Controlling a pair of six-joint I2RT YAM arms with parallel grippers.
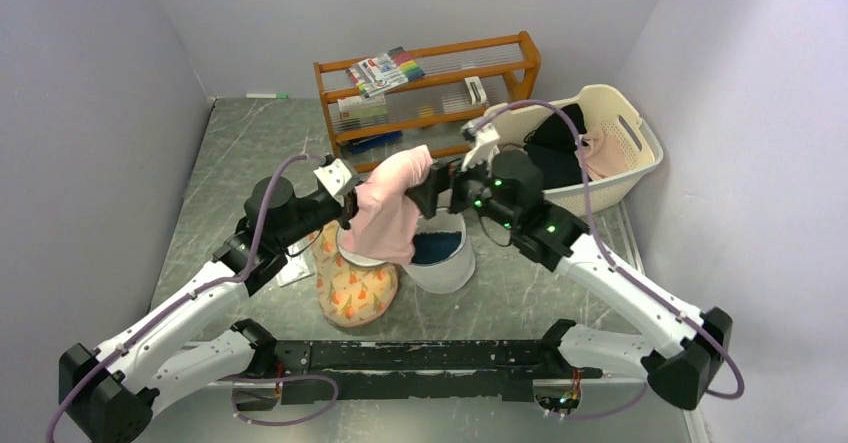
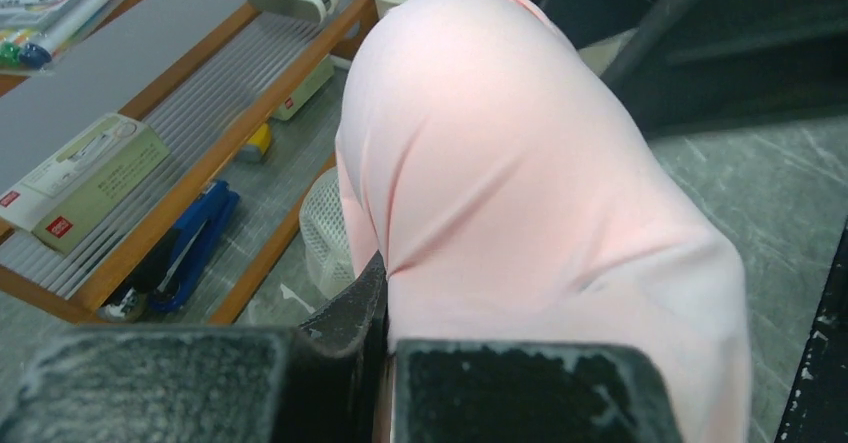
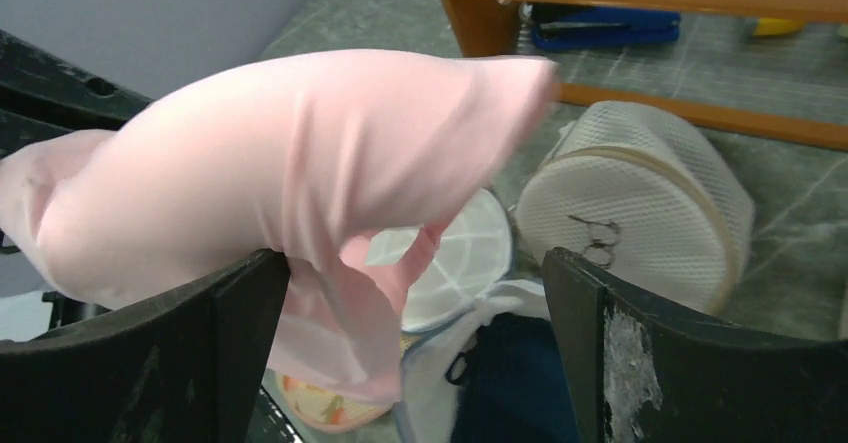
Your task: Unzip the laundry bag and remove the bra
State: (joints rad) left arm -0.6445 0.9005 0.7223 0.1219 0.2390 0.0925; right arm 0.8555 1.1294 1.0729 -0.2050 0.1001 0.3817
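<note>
The pink bra [image 1: 385,208] hangs in the air between the two arms; it fills the left wrist view [image 2: 520,163] and drapes over the left side of the right wrist view [image 3: 300,153]. My left gripper [image 1: 350,206] is shut on the bra's left end [image 2: 388,303]. My right gripper [image 1: 432,188] is wide open at the bra's right end [image 3: 412,258], with the cloth lying against its left finger [image 3: 200,343]. Below, the white mesh laundry bag's spoked round face [image 3: 470,253] shows. An open white bag [image 1: 440,253] holding dark blue cloth sits beside it.
A peach floral pouch [image 1: 355,288] sits under the bra. A second round mesh bag with dark print [image 3: 640,213] lies near the wooden shelf [image 1: 430,83]. A cream laundry basket [image 1: 640,153] with clothes stands at the back right. A blue stapler [image 2: 190,253] lies under the shelf.
</note>
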